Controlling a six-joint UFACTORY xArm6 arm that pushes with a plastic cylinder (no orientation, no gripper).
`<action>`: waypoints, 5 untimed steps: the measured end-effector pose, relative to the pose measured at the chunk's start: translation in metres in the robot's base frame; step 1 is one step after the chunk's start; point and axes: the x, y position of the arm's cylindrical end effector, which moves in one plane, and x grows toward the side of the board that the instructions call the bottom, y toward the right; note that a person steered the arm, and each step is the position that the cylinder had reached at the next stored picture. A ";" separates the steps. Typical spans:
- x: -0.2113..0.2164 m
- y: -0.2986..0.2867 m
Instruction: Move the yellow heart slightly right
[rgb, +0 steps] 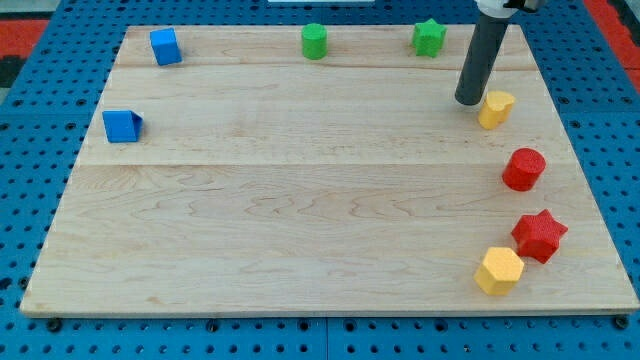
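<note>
The yellow heart (495, 108) lies near the view's right edge of the wooden board (300, 200), in the upper part. My tip (468, 102) stands just to the left of the yellow heart, touching or almost touching its left side. The dark rod rises from there toward the view's top. Below the heart lie a red cylinder (524, 169), a red star (540, 236) and a yellow hexagon block (498, 270).
A green cylinder (315, 41) and a green star (429, 37) sit along the view's top edge. A blue cube (165, 46) is at top left and a blue block (122, 126) at the left. Blue perforated table surrounds the board.
</note>
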 end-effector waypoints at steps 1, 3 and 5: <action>-0.001 0.000; -0.009 0.032; 0.011 0.090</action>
